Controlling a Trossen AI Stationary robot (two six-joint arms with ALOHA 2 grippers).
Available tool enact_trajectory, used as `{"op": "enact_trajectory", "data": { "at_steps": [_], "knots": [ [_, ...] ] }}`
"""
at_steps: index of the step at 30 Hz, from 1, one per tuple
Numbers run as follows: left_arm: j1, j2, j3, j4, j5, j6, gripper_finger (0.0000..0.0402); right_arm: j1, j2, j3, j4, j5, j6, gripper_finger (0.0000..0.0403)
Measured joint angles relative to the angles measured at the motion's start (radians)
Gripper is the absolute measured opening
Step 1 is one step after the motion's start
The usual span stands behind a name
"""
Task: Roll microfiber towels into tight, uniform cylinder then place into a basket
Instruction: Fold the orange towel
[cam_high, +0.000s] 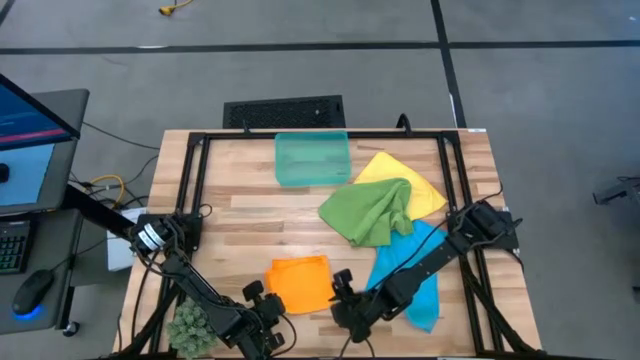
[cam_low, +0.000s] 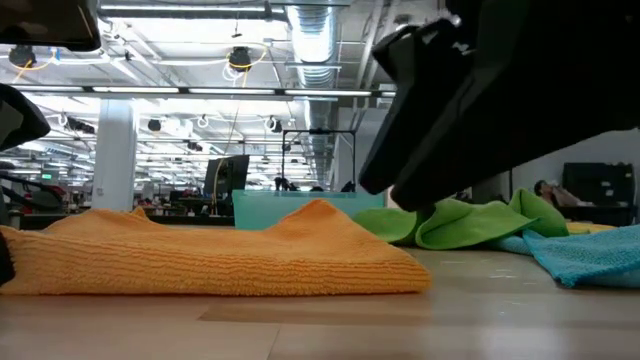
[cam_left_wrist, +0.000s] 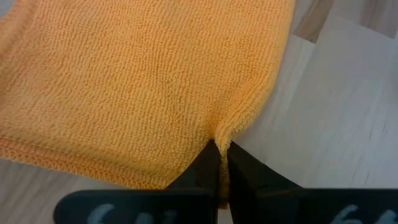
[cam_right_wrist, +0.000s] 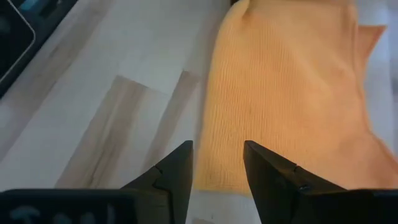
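Observation:
The orange towel (cam_high: 300, 282) lies folded flat on the table near the front edge; it also fills the left wrist view (cam_left_wrist: 143, 81). My left gripper (cam_high: 268, 305) is shut on its near left corner. My right gripper (cam_high: 343, 288) stands open just above the towel's right edge (cam_right_wrist: 214, 174), one finger on either side of that edge; I see no touch. The green towel (cam_high: 370, 212) lies crumpled on the yellow towel (cam_high: 405, 175). The blue towel (cam_high: 415, 270) lies under my right arm. The teal basket (cam_high: 312, 158) stands at the far middle. My left gripper pinches the orange towel's near left corner (cam_left_wrist: 225, 138) between its two shut fingers, coming slanting down from the near left. The cloth puckers into a small ridge at the fingers. The rest of the towel lies flat on the table.
A spiky green plant ball (cam_high: 190, 325) sits at the near left corner beside my left arm. A black frame (cam_high: 200, 150) runs around the tabletop. Bare wood lies between the orange towel and the basket.

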Motion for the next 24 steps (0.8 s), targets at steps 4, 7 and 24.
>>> {"op": "enact_trajectory", "data": {
  "at_steps": [4,7,24],
  "knots": [
    [0.000,0.000,0.000,0.000,-0.002,0.000,0.0002,-0.014,0.039,-0.003,0.002,-0.009,0.014,0.0174],
    [0.000,0.000,0.000,0.000,-0.002,0.000,0.0002,-0.015,0.074,0.002,0.014,-0.004,0.017,0.0179],
    [0.001,-0.001,0.017,-0.005,0.049,0.000,0.0002,-0.028,0.084,0.004,0.010,-0.066,0.209,0.0039]
  ]
}}
